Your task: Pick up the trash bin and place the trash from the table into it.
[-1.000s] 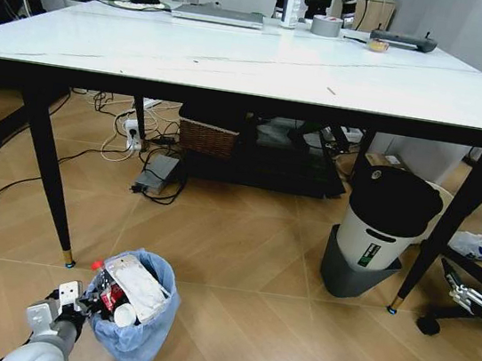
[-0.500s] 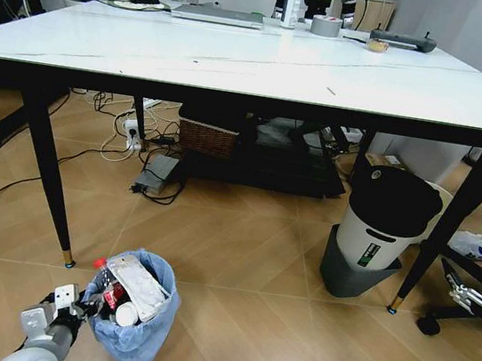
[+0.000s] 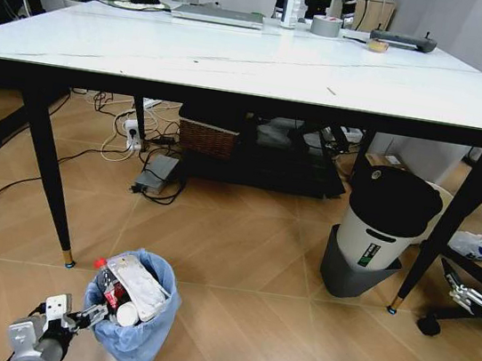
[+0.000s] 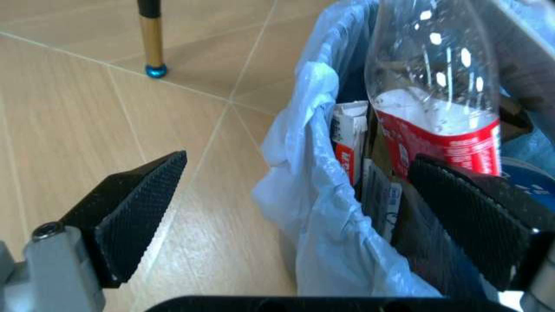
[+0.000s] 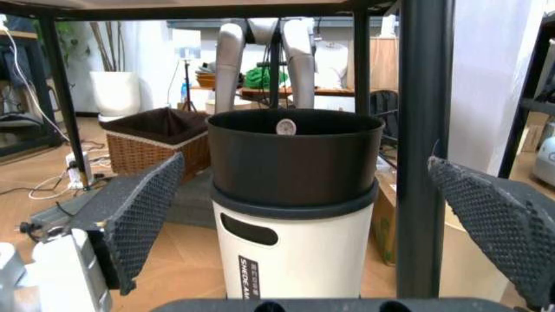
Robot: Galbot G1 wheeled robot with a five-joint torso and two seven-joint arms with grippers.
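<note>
Wooden floor before the worktop: full bin standing there.
Left tool, jaws spread, still straddles the bin's rim; trash looks already binned. Right tool released, idle.

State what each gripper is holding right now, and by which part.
Nothing is held. The left gripper is open astride the trash bin rim, not closed. The right gripper is open, facing the white-and-black cylinder.
</note>
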